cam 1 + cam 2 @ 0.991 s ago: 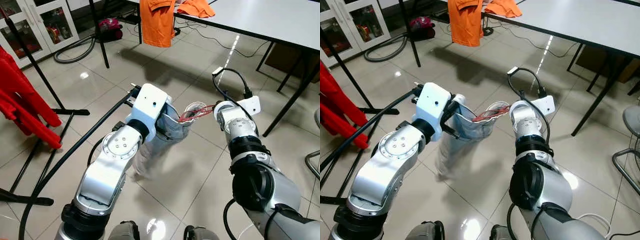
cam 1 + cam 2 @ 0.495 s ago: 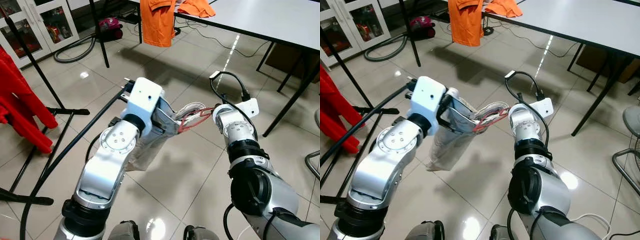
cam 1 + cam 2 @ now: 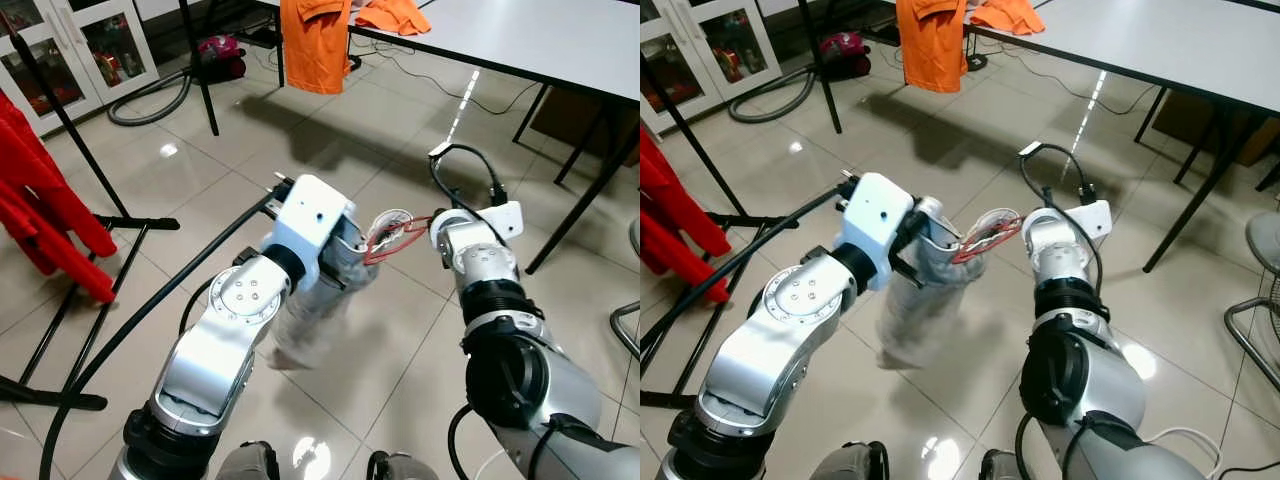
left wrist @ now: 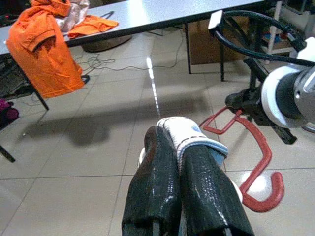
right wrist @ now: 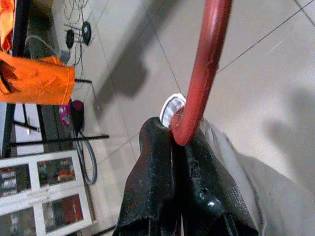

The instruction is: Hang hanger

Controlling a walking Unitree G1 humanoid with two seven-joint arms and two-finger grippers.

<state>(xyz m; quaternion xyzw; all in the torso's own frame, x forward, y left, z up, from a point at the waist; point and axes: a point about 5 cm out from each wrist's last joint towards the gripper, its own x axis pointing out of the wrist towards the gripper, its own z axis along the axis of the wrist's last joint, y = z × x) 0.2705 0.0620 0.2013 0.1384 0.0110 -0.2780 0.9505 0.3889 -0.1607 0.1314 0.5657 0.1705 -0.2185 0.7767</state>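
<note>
1. Since half a second ago the left arm has swung back toward 3 o'clock. The grey garment (image 3: 318, 300), which had flared out toward 7 o'clock, now hangs nearly straight down and is blurred with motion.
2. Left gripper (image 4: 179, 162): fingers clenched on the garment's white-trimmed edge, at the centre of the head views, above the tiled floor (image 3: 400, 330).
3. Right gripper (image 5: 179, 142): fingers clamped on the shaft of the red hanger (image 3: 392, 238), just at 3 o'clock of the left gripper. The hanger bridges the short gap between the two wrists, with its hook end toward the garment in the left wrist view.
4. Black rack (image 3: 90, 210): stands at 9 o'clock, well apart from both grippers, with red clothes (image 3: 45, 215) hanging on it.
5. Progress, as judged: hanger and garment are both in hand and close together, but whether the hanger is seated inside the garment cannot be told. Carrying the load to the rack and hooking it on is still to do.
6. White table (image 3: 540, 40) at 1 o'clock carries orange clothes (image 3: 315, 40), one draped over its edge.
7. Writing: no brand, label or lettering can be read on any item.
</note>
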